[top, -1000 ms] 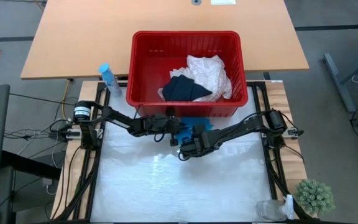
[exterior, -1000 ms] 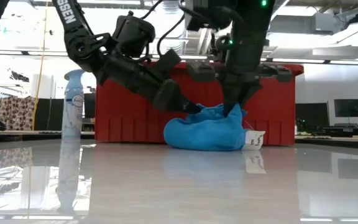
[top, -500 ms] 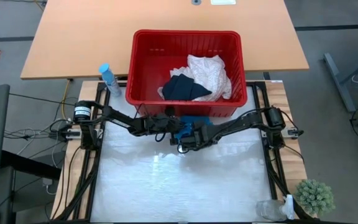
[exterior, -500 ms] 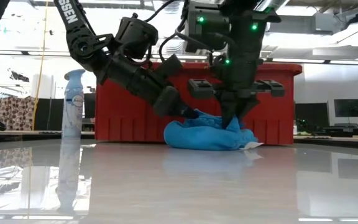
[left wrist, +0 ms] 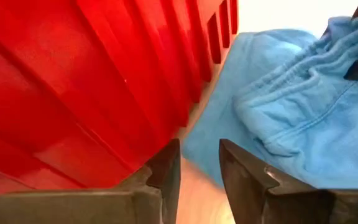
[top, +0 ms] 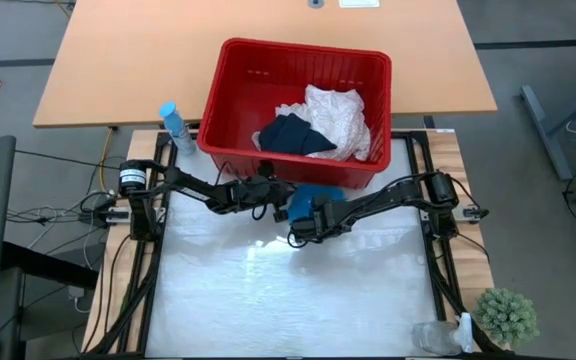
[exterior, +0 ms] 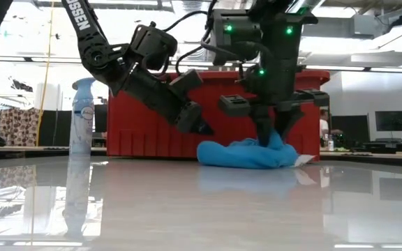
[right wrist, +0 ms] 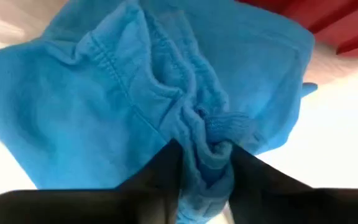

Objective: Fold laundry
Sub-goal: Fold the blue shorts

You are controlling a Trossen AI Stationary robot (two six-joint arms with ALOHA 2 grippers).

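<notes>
Turquoise-blue cloth, the small turquoise garment [top: 311,197], lay bunched on the glossy white table surface [top: 288,300], just in front of the red basket [top: 230,110] and apparently touching its near wall. The low view showed it as a low, rumpled heap [exterior: 246,155] with a small white tag sticking out at one end. The right gripper [top: 302,229] was pressed down into the heap; in the right wrist view its two dark fingers [right wrist: 166,168] were opening around a raised ridge of the blue fabric [right wrist: 210,134], a fold still between them. The left gripper [top: 268,193] hung just beside the garment, between it and the basket wall, clear of the table in the low view [exterior: 199,125]. The left wrist view showed its fingers [left wrist: 166,171] a narrow gap apart, with nothing held between them, the red wall [left wrist: 92,81] to one side and the blue cloth [left wrist: 291,118] to the other. Inside the basket, the dark navy garment [top: 290,136] lay against the cream-white lacy cloth [top: 336,118], the white piece partly draped toward the far right corner. The basket sat askew, straddling the joint between the white surface and the wooden table [top: 118,60] behind. A blue-capped spray bottle [top: 174,124] stood near the basket's left side, and a small potted plant [top: 507,314] sat at the near right corner, well apart from the work.
</notes>
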